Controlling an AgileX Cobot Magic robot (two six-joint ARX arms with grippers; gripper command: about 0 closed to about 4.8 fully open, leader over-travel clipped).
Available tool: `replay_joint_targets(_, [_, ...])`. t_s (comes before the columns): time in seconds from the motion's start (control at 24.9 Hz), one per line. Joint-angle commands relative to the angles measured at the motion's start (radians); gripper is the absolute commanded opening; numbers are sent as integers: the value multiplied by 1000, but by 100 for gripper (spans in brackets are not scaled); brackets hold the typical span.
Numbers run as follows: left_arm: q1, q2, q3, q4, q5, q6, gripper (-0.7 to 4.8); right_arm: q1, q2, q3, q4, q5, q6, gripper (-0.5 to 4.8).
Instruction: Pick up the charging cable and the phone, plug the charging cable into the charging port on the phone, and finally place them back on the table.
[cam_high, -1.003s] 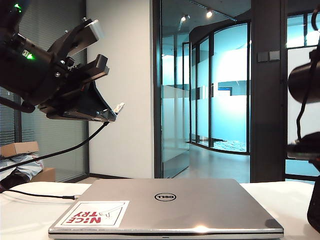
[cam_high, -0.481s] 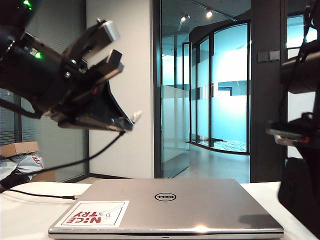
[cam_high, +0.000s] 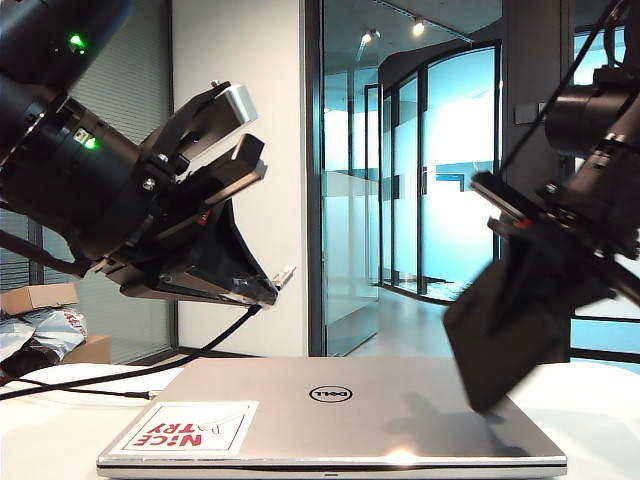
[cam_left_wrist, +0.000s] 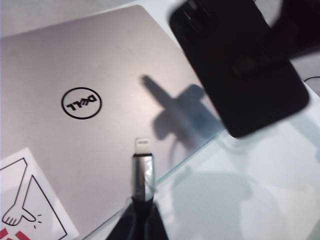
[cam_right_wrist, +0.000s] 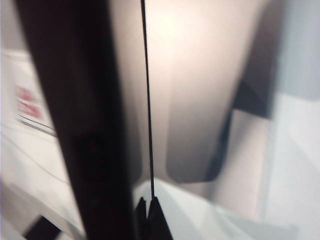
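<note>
Exterior view: the left end effector (cam_high: 268, 290) is gripping the cable (cam_high: 150, 368) above the laptop (cam_high: 330, 410); the right end effector (cam_high: 520, 235) is clamping the phone (cam_high: 505, 325), tilted, over the laptop's right side.

Left wrist view: the plug (cam_left_wrist: 142, 167) is jutting toward the phone (cam_left_wrist: 240, 65), still apart.

Right wrist view: closed fingers (cam_right_wrist: 150, 217) are pinching the phone (cam_right_wrist: 75, 125) edge-on above the bench (cam_right_wrist: 295, 165).

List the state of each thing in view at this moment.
left gripper: shut on the charging cable, raised, plug forward
right gripper: shut on the phone
phone: held tilted above the laptop, unplugged
laptop: lid closed, flat on the table
</note>
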Motion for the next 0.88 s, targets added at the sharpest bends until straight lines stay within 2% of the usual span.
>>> replay_joint_targets(0.04, [-18, -4, 0, 5, 3, -4, -7, 0, -8, 2, 158, -85, 97, -5])
replay_joint_targets(0.2, [-46, -4, 0, 6, 3, -4, -7, 0, -8, -40, 331, -156, 209, -5])
replay_joint_targets(0.4, [-53, -4, 0, 6, 3, -8, -7, 0, -8, -156, 632, -213, 378, -5])
replay_joint_targets(0.72, [-53, -4, 0, 8, 3, -71, -7, 21, -5, -298, 1120, -205, 673, -5])
replay_joint_targets(0.88, [-53, -3, 0, 8, 3, -71, -7, 57, 5, -304, 1204, -203, 681, -5])
